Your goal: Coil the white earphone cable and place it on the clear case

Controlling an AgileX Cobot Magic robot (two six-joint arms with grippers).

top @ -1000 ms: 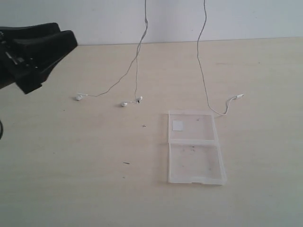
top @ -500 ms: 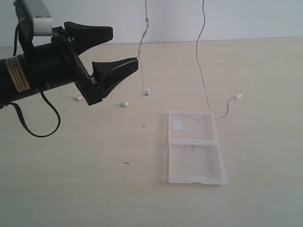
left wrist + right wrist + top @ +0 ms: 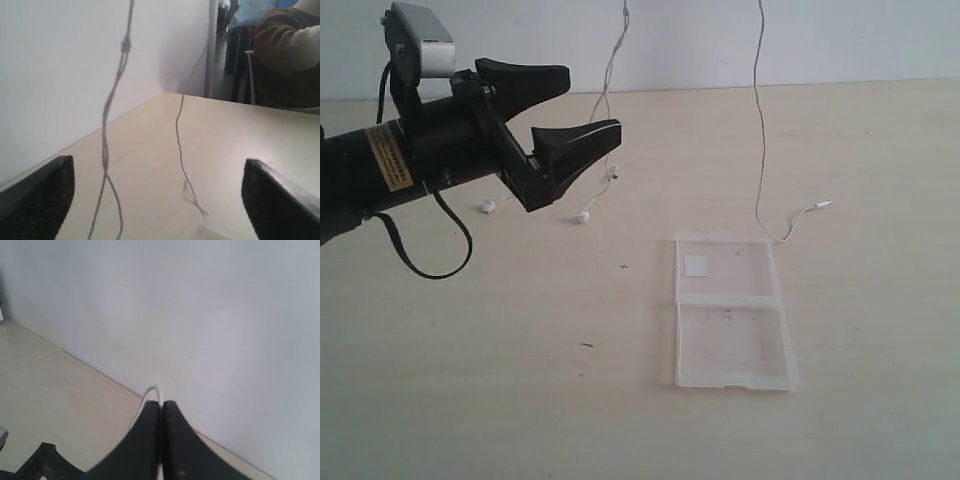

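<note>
Two grippers are in view over the table [image 3: 470, 400]. We see the left gripper [image 3: 592, 100] above it, jaws spread wide and empty. The right gripper [image 3: 161, 440] has its jaws pressed together, pinching a loop of the white earphone cable [image 3: 760, 150]. The clear case [image 3: 730, 345] lies open and flat. The cable hangs in two strands; its earbuds [image 3: 583, 216] and plug [image 3: 825, 204] rest on the table, off the case.

Yellow label [image 3: 387, 160] on left arm [image 3: 345, 185]: dark print, too small to read. No other text legible.
</note>
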